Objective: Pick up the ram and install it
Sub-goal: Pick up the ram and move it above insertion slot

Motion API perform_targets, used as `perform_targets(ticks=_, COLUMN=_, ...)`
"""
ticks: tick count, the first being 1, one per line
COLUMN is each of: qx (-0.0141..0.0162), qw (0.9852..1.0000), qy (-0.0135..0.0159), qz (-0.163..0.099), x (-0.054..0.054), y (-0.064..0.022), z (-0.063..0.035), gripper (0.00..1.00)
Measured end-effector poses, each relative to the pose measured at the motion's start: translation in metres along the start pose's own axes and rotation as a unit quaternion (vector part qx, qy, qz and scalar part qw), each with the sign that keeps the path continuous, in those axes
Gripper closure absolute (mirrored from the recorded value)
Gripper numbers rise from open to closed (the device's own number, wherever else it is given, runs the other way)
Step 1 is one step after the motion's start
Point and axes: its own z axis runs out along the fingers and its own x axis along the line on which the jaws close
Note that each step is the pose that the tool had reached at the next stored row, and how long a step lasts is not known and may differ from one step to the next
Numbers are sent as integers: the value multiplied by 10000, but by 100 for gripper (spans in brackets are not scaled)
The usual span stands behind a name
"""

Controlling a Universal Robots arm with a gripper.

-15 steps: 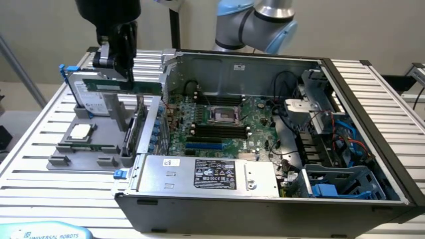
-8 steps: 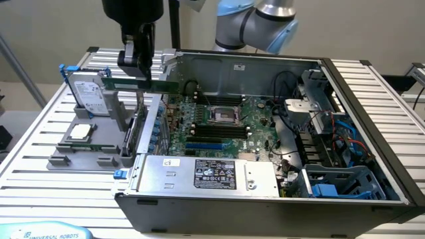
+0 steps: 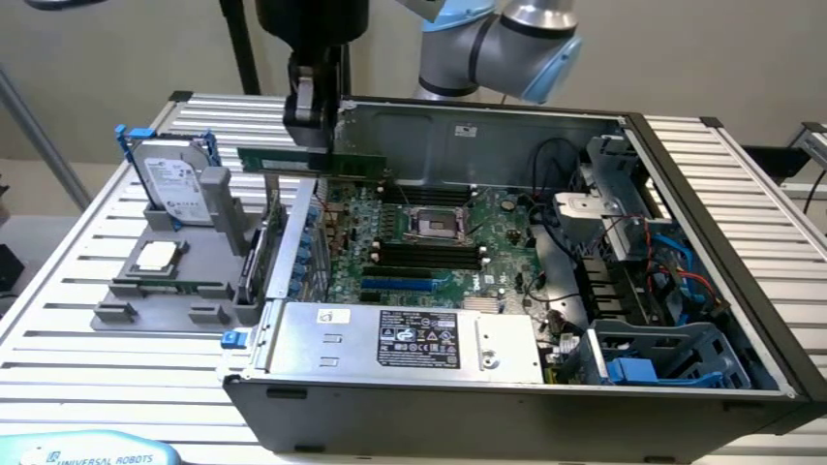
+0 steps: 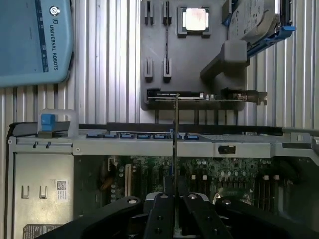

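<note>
Green ram (image 3: 362, 166): horizontal in the air, upper left of centre, above the open computer case's (image 3: 517, 145) left edge.
Jaws: closed on the ram's upper edge.
Motherboard (image 3: 433, 247): below, centre frame.

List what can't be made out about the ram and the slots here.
- Exterior view: the gripper covers part of the ram; its chips are too small to count.
- Wrist view: the ram stands edge-on, so both faces are hidden.
- Exterior view: the memory slots' latches are too small to judge as open or closed.
</note>
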Motion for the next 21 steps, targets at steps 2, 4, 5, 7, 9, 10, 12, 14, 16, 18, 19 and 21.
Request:
perform_targets(ticks=2, qx=-1, qw=10000, qy=-3, qz=0, x=-16, y=-86, z=-4, gripper=87)
perform_targets(ticks=4, qx=-2, qw=10000, qy=-7, qz=-1, x=-35, y=-177, z=-9, gripper=87)
perform_targets(ticks=5, qx=-3, qw=10000, qy=-8, qz=0, x=-45, y=-221, z=-10, gripper=87)
perform_targets(ticks=7, qx=-6, qw=10000, qy=-8, qz=-1, x=-67, y=-311, z=-12, gripper=87)
perform_targets(ticks=9, qx=-9, qw=10000, qy=-10, qz=0, x=-94, y=-398, z=-6, gripper=87)
perform_targets(ticks=10, qx=-11, qw=10000, qy=-10, qz=0, x=-110, y=-443, z=-2, gripper=87)
perform_targets(ticks=12, qx=-13, qw=10000, qy=-11, qz=-1, x=-143, y=-526, z=11, gripper=87)
perform_targets(ticks=14, qx=-15, qw=10000, qy=-11, qz=-1, x=-178, y=-605, z=27, gripper=87)
perform_targets(ticks=16, qx=-15, qw=10000, qy=-11, qz=-1, x=-219, y=-685, z=49, gripper=87)
perform_targets(ticks=18, qx=-16, qw=10000, qy=-11, qz=0, x=-271, y=-748, z=79, gripper=87)
perform_targets(ticks=19, qx=-16, qw=10000, qy=-11, qz=0, x=-303, y=-776, z=97, gripper=87)
perform_targets(ticks=21, qx=-16, qw=10000, qy=-11, qz=0, x=-365, y=-819, z=132, gripper=87)
